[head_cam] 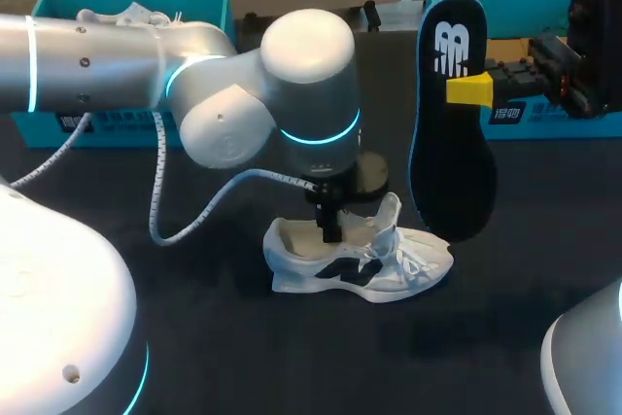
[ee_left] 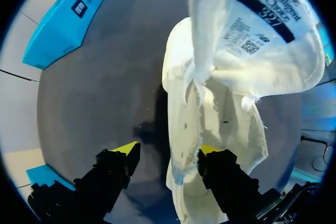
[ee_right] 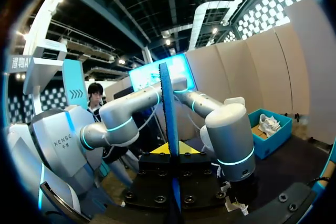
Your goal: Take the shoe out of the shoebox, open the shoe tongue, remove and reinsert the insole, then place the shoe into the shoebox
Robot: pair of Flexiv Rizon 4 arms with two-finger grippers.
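Note:
A white shoe [head_cam: 362, 264] lies on its sole in the middle of the dark table, tongue [head_cam: 389, 211] pulled up. My left gripper [head_cam: 330, 228] points straight down into its opening. In the left wrist view the left gripper [ee_left: 168, 149] is open and straddles the shoe's side wall [ee_left: 184, 129]: one finger is inside the shoe, and the other stands outside, clear of the wall. The labelled tongue [ee_left: 257, 35] rises ahead of it. My right gripper [head_cam: 471, 89] is shut on the black insole [head_cam: 452, 162] and holds it upright above the shoe's toe. The right wrist view shows the insole [ee_right: 169, 108] edge-on between the right gripper's [ee_right: 171, 153] fingers.
A teal shoebox [head_cam: 58, 128] at the back left holds another white shoe [head_cam: 126, 15]. A second teal shoebox [head_cam: 544, 123] stands at the back right behind my right gripper. The left arm's white cable [head_cam: 194, 225] loops down near the shoe's heel.

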